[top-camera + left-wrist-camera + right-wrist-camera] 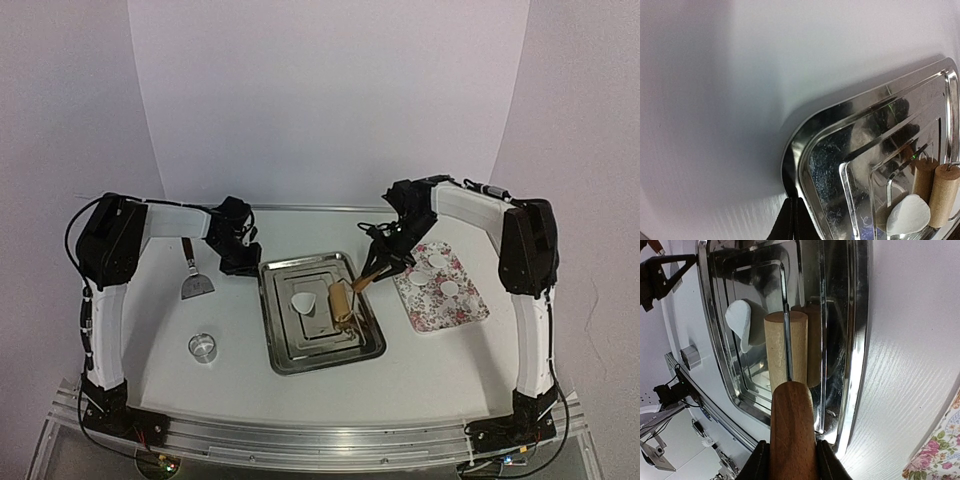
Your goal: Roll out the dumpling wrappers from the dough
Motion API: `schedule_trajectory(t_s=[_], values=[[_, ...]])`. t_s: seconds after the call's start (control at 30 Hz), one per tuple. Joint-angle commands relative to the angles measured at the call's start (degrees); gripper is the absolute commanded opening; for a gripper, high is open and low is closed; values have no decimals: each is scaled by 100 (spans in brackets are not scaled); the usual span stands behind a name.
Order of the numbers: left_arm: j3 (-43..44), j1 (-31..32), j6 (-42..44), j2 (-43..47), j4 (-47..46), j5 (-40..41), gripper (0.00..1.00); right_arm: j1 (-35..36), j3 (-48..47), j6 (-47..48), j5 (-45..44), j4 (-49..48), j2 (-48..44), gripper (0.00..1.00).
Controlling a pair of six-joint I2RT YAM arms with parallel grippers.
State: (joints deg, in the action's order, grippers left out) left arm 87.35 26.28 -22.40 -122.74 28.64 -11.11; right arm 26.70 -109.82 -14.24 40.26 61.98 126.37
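Observation:
A flattened piece of white dough (302, 303) lies in the steel tray (280, 350). The roller's pale wooden barrel (341, 301) rests in the tray just right of the dough, not on it. My right gripper (378, 262) is shut on the roller's dark wooden handle (792, 430); in the right wrist view the barrel (785, 347) sits beside the dough (740, 322). A few white dumpling wrappers (437, 263) lie on the floral board (425, 310). My left gripper (243, 265) is shut and empty, its fingertips (790, 222) at the tray's rim (805, 165) by the far-left corner.
A metal scraper (195, 282) with a dark handle lies left of the tray. A clear ring cutter (203, 346) stands on the table at the near left. The floral board lies close to the tray's right edge.

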Motion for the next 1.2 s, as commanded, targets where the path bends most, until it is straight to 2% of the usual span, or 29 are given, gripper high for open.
schedule_trajectory(t_s=[0.0,0.23,0.37,0.47,0.63,0.77,0.87,1.17], values=[[551,-8,968,-611,331,20,0,41,-300,229,102,268,-536,0],[998,276,1457,-906,173,-553,0,39,-286,223,251,272,-942,0],[1115,298,1150,-924,200,-425,1,37,-414,171,208,274,-998,0],[1220,264,663,-814,428,-109,12,38,-525,218,119,282,-978,0],[1027,257,-211,-303,430,-97,35,40,-558,246,11,280,-959,0],[486,259,-900,93,60,-476,46,41,-524,205,-98,269,-953,0],[257,325,-1137,87,-102,-850,48,51,-541,162,-128,255,-901,0],[741,617,-835,-434,409,-558,53,45,-386,201,-186,227,-973,0]])
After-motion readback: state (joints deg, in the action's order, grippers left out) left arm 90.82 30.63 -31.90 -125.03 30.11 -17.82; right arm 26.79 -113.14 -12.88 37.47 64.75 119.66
